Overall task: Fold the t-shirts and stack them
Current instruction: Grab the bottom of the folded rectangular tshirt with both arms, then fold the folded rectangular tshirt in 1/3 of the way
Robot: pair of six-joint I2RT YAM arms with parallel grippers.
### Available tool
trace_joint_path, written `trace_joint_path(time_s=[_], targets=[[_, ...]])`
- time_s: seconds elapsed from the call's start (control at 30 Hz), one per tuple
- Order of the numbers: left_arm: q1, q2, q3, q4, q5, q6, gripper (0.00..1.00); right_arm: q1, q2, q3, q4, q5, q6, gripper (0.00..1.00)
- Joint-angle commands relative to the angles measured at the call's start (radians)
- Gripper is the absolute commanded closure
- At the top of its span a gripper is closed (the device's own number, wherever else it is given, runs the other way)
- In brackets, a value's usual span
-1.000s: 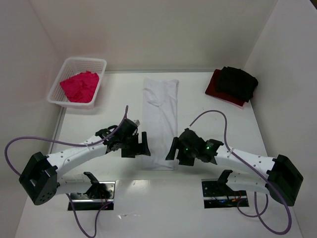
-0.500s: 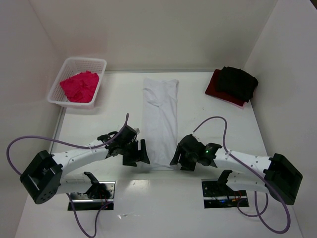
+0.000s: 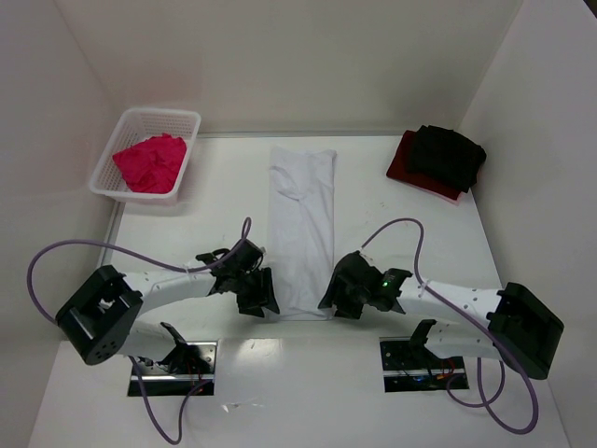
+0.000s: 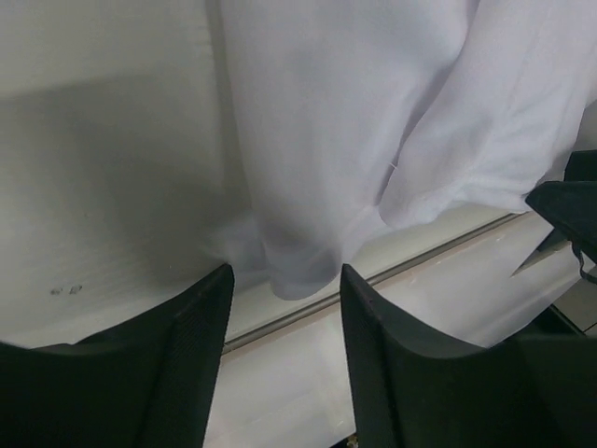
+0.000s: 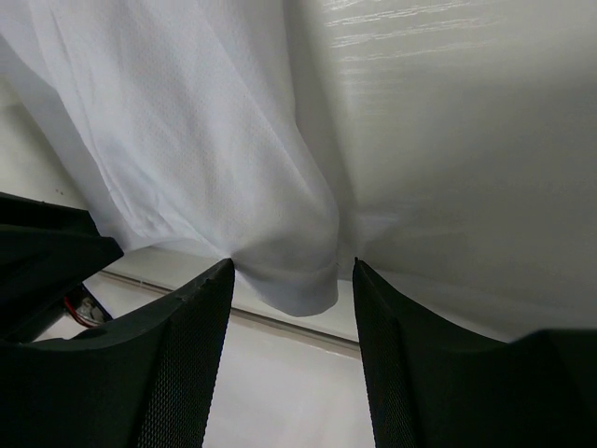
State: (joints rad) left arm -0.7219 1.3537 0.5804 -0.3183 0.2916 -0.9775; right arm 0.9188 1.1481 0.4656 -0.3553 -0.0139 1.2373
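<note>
The white t-shirt point(image 3: 302, 219) lies folded lengthwise into a long strip down the middle of the table. My left gripper point(image 3: 264, 297) is open at its near left corner, and that corner point(image 4: 298, 271) sits between the fingers point(image 4: 187, 355). My right gripper point(image 3: 328, 295) is open at the near right corner point(image 5: 289, 280), with the fingers point(image 5: 187, 355) either side of it. The pink-magenta t-shirt point(image 3: 149, 161) is crumpled in the basket. The black t-shirt point(image 3: 450, 156) lies folded on the dark red one point(image 3: 404, 159) at the far right.
The white lattice basket point(image 3: 135, 121) stands at the far left. White walls enclose the table on three sides. A line across the table runs just below the shirt's hem. Two metal plates point(image 3: 173, 367) lie by the arm bases.
Both grippers have moved toward the near end of the white t-shirt and closed in on its two near corners. The shirt has not moved.
</note>
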Motion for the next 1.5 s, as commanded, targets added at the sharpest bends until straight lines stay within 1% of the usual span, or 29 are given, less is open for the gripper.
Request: trace_joint_path(time_s=[0.0,0.07,0.1,0.23,0.27,0.3,0.33,0.37,0.43,0.47,0.5,0.53,0.6,0.7,0.77,0.8,0.87,0.9,0.93,0.97,1.03,1.17,1.2,1.23,1.3,1.33,1.4,1.43,1.47], targets=[[0.003,0.036,0.022,0.024,0.011,-0.013,0.43,0.006,0.010,-0.004,0.068,0.032,0.011,0.41],[0.003,0.050,0.033,0.024,0.011,-0.013,0.47,0.006,0.035,-0.004,0.068,0.022,0.011,0.42],[0.003,0.050,0.044,0.024,0.011,-0.013,0.51,0.006,0.035,-0.004,0.078,0.022,0.002,0.43],[0.003,0.070,0.044,0.024,0.011,-0.004,0.62,0.006,0.045,-0.004,0.078,0.011,-0.007,0.52],[0.003,0.079,0.044,0.024,0.011,-0.004,0.66,0.006,0.045,-0.004,0.078,0.011,-0.007,0.55],[0.003,0.079,0.044,0.024,0.011,-0.004,0.69,0.006,0.045,-0.013,0.078,0.011,-0.007,0.61],[0.003,0.079,0.044,0.024,0.011,-0.004,0.74,0.006,0.045,-0.013,0.087,0.011,-0.007,0.65],[0.003,0.079,0.053,0.024,0.011,0.005,0.82,0.006,0.045,-0.022,0.087,0.002,-0.007,0.70],[0.003,0.088,0.053,0.015,0.011,0.005,0.90,0.006,0.045,-0.022,0.087,0.002,0.002,0.82],[0.003,0.088,0.064,0.004,0.011,0.016,0.93,0.006,0.045,-0.022,0.087,0.002,0.002,0.85],[0.003,0.088,0.076,-0.010,0.011,0.016,1.00,0.006,0.045,-0.022,0.087,0.002,0.002,0.88],[0.003,0.088,0.076,-0.010,0.011,0.016,1.00,0.006,0.035,-0.022,0.076,0.002,0.002,0.93],[0.003,0.088,0.101,-0.045,0.000,0.037,1.00,0.006,0.012,-0.009,0.061,0.012,0.002,0.99],[0.003,0.078,0.179,-0.109,-0.023,0.066,1.00,0.006,-0.020,0.050,0.003,0.052,-0.028,1.00],[0.012,0.064,0.251,-0.133,-0.037,0.080,1.00,-0.038,-0.036,0.102,-0.034,0.067,-0.062,1.00],[0.041,0.052,0.274,-0.145,-0.049,0.098,1.00,-0.053,-0.050,0.119,-0.034,0.068,-0.106,1.00],[0.076,0.051,0.315,-0.156,-0.049,0.120,1.00,-0.136,-0.050,0.171,-0.045,0.078,-0.163,1.00],[0.116,0.051,0.350,-0.156,-0.049,0.134,1.00,-0.165,-0.041,0.189,-0.045,0.078,-0.194,1.00],[0.137,0.051,0.367,-0.156,-0.049,0.158,1.00,-0.191,-0.030,0.226,-0.045,0.078,-0.256,1.00],[0.159,0.051,0.381,-0.156,-0.049,0.171,1.00,-0.248,-0.015,0.247,-0.045,0.069,-0.289,1.00],[0.221,0.082,0.426,-0.156,-0.040,0.209,1.00,-0.297,0.050,0.318,-0.024,0.058,-0.381,1.00],[0.297,0.172,0.501,-0.143,0.006,0.281,1.00,-0.374,0.197,0.447,0.012,0.068,-0.499,1.00],[0.309,0.200,0.557,-0.143,0.015,0.296,1.00,-0.411,0.228,0.465,0.022,0.057,-0.513,1.00],[0.323,0.263,0.588,-0.143,0.032,0.313,1.00,-0.431,0.289,0.510,0.036,0.043,-0.525,1.00],[0.343,0.324,0.650,-0.131,0.069,0.352,1.00,-0.472,0.347,0.559,0.045,0.019,-0.555,1.00],[0.360,0.391,0.703,-0.131,0.083,0.361,1.00,-0.472,0.402,0.606,0.061,0.019,-0.565,0.98],[0.384,0.467,0.763,-0.114,0.122,0.390,1.00,-0.482,0.456,0.642,0.087,0.019,-0.585,0.98],[0.395,0.548,0.800,-0.114,0.141,0.399,1.00,-0.492,0.485,0.684,0.098,0.019,-0.585,0.97],[0.406,0.586,0.878,-0.128,0.159,0.410,1.00,-0.511,0.554,0.711,0.098,-0.006,-0.585,0.97]])
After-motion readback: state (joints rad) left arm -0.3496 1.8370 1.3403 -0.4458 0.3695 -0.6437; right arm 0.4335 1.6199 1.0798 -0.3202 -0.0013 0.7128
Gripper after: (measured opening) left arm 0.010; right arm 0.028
